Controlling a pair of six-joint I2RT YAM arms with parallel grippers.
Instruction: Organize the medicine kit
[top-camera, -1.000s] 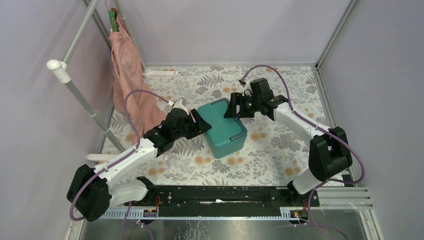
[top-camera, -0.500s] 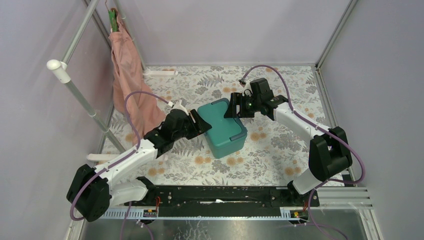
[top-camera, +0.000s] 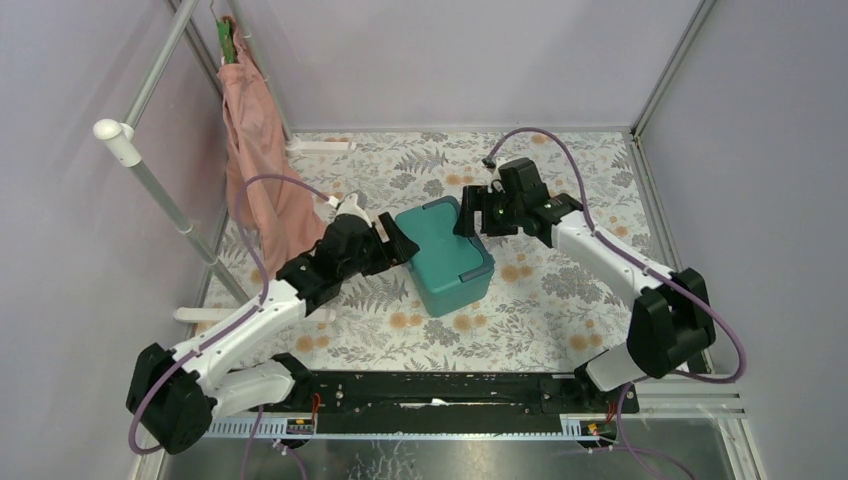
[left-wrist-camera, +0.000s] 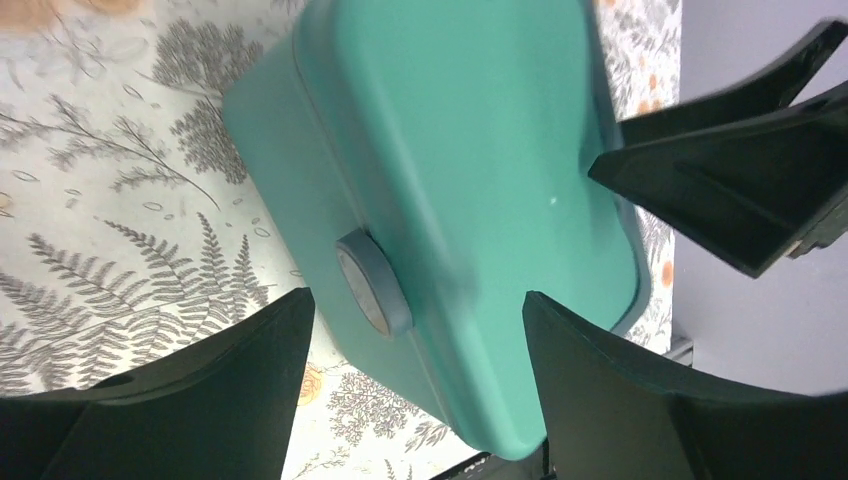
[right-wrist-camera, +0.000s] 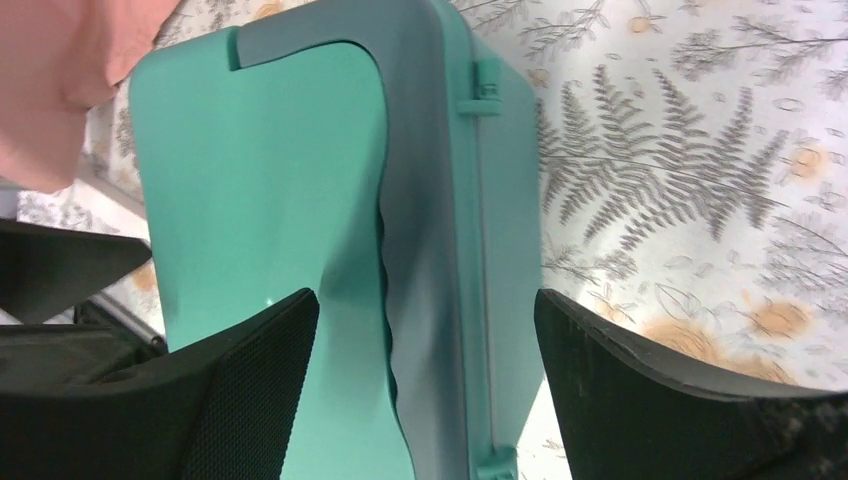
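Observation:
The medicine kit (top-camera: 445, 255) is a teal-green box with its lid down, in the middle of the floral table. In the left wrist view the kit (left-wrist-camera: 470, 170) shows a round grey button on its side. In the right wrist view the kit (right-wrist-camera: 270, 200) shows a grey handle strip and hinge clips. My left gripper (top-camera: 402, 243) is open at the kit's left edge, its jaws straddling the edge (left-wrist-camera: 410, 330). My right gripper (top-camera: 466, 218) is open at the kit's far right corner, its jaws spread over the handle side (right-wrist-camera: 425, 330).
A pink cloth (top-camera: 262, 165) hangs from a metal pole at the back left. A white bar (top-camera: 320, 146) lies by the back wall. Grey walls enclose the table (top-camera: 560, 290) on three sides.
Both arms have shifted slightly: the left gripper edged up along the kit's left side and the right gripper moved a little right. The kit has not moved.

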